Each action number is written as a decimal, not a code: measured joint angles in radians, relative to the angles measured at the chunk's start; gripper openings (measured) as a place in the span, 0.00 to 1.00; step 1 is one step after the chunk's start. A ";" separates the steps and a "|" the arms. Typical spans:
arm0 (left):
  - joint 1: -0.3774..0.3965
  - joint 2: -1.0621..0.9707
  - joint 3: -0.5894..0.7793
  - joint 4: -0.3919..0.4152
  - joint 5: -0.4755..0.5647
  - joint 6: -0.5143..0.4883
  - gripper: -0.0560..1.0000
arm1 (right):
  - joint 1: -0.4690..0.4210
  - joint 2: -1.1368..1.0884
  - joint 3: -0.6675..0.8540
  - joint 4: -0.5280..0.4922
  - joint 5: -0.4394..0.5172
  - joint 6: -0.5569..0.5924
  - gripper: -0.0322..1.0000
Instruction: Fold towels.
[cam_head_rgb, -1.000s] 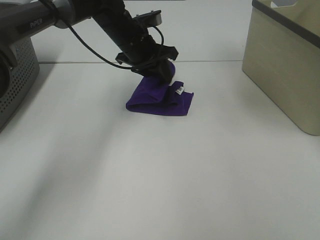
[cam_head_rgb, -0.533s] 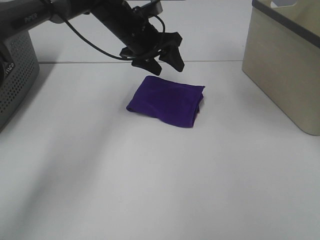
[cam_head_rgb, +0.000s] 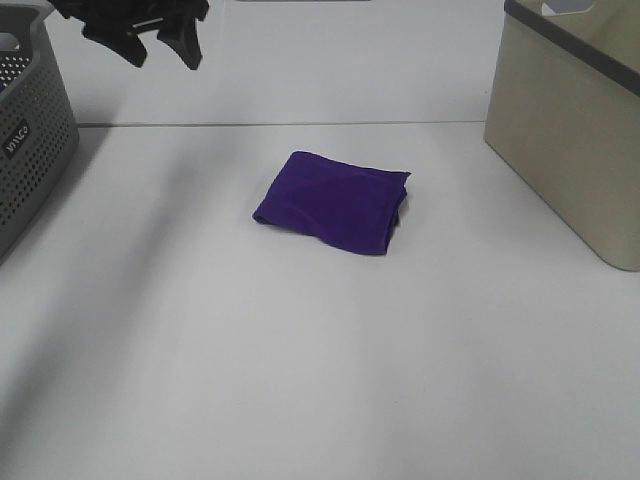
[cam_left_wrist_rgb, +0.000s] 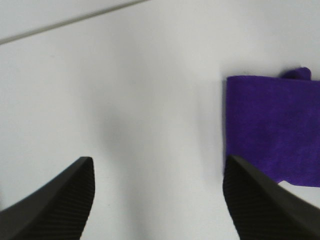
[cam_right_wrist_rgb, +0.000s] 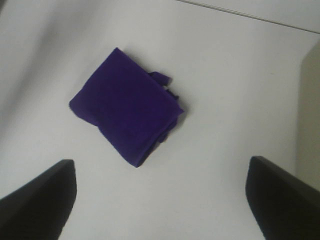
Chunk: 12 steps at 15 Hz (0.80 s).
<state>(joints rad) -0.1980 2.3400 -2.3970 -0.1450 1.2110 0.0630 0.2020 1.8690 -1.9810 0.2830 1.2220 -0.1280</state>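
The white table (cam_head_rgb: 300, 380) is bare at the near side, and a soft grey shadow lies across its left part. Farther back, close to the middle of the table, lies the soft deep purple towel (cam_head_rgb: 335, 202). It is folded into a small flat pad with about four sides. It lies flat on the table, and nothing touches it. On its right side the folded layers show at the edge.

To the right of the purple towel, well apart from it, stands a big tan box with a dark grey rim (cam_head_rgb: 570, 130). At the far left edge stands a grey plastic basket with many small holes (cam_head_rgb: 30, 140).

The black left gripper (cam_head_rgb: 160, 45) hangs high up in the far left corner, over the space beside the grey basket. It is well apart from the purple towel, which lies nearer and more to the right. Its two black fingers (cam_head_rgb: 186, 45) stand apart, and there is nothing between them. In the left wrist view the left gripper (cam_left_wrist_rgb: 160, 200) shows white table between its two ribbed pads, and the purple towel (cam_left_wrist_rgb: 275, 130) lies off to one side, past one pad.

In the right wrist view the right gripper (cam_right_wrist_rgb: 162, 200) is high above the table. Its two dark fingers (cam_right_wrist_rgb: 37, 200) are spread wide and hold nothing. The purple towel (cam_right_wrist_rgb: 125, 107) lies far below, on the table beyond the fingertips.
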 joint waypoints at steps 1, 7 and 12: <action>0.019 -0.020 0.000 0.001 0.000 -0.002 0.68 | -0.041 -0.001 0.000 -0.006 0.000 0.013 0.90; 0.258 -0.383 0.387 0.077 0.002 0.073 0.73 | -0.183 -0.416 0.433 -0.152 -0.003 0.020 0.90; 0.268 -0.847 0.856 0.104 0.003 0.089 0.75 | -0.183 -0.936 0.788 -0.154 -0.001 0.020 0.90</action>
<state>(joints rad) 0.0700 1.4930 -1.5410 -0.0410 1.2140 0.1520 0.0190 0.9330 -1.1930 0.1290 1.2210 -0.1080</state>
